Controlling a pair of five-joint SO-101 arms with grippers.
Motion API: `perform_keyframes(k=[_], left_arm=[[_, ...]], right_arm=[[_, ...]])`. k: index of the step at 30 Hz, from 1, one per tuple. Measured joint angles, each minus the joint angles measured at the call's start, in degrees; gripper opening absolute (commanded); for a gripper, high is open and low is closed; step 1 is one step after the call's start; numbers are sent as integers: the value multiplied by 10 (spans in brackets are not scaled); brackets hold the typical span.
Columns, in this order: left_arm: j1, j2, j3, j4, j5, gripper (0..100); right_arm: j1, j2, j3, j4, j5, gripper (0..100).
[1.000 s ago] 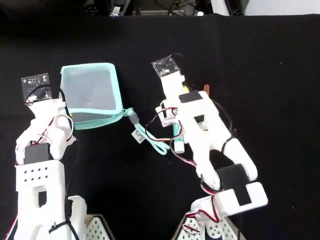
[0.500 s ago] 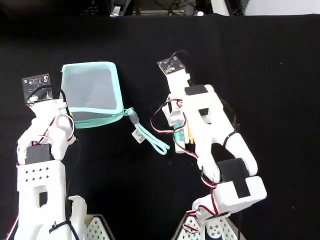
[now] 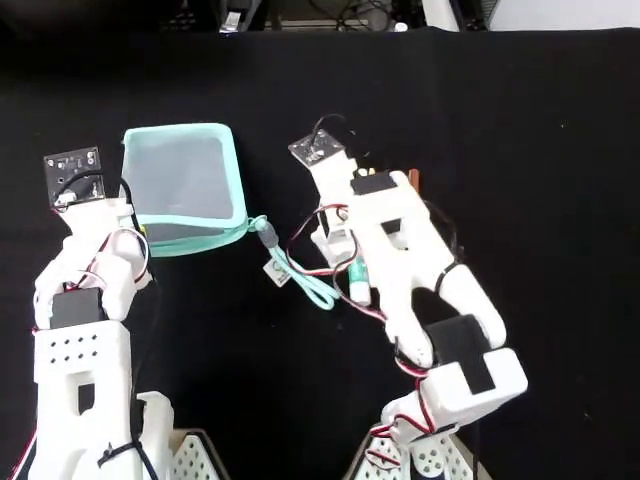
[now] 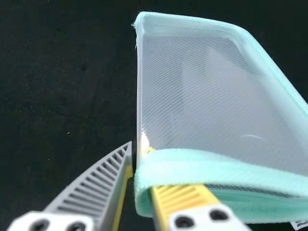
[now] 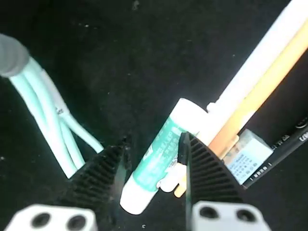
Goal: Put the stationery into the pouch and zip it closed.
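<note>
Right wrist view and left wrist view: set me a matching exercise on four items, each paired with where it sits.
Things:
1 mint-green mesh pouch
2 green-and-white glue stick
3 orange pencil
4 mint-green cord strap

Places:
A between the open fingers of the right gripper
B beside a white pen
C rim clamped by the left gripper
D trailing from the pouch's corner across the black table

Pairs: 1-C, 2-A, 3-B, 4-D.

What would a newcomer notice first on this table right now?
The mint mesh pouch on the left of the high view stands out, with its near rim clamped by the left gripper. Next comes the right gripper, open astride a green-and-white tube that lies beside white and orange pens, near the pouch's teal strap.
</note>
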State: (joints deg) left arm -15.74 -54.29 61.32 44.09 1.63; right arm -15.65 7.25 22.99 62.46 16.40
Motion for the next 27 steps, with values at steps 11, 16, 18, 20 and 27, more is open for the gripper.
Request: perform_keyframes(k=[11,16,18,20,27], left_arm=[[1,1,0,0,0,30],[1,1,0,0,0,30],[1,1,0,0,0,30],[1,1,0,0,0,30],[1,1,0,0,0,30]], right_arm=[[-2,128,-91,4,-1,175],[-2,133,-97,13,16,130],[-1,133,-97,13,18,63],[2,134,-99,11,18,11],[0,71,-60,-17,18,16]])
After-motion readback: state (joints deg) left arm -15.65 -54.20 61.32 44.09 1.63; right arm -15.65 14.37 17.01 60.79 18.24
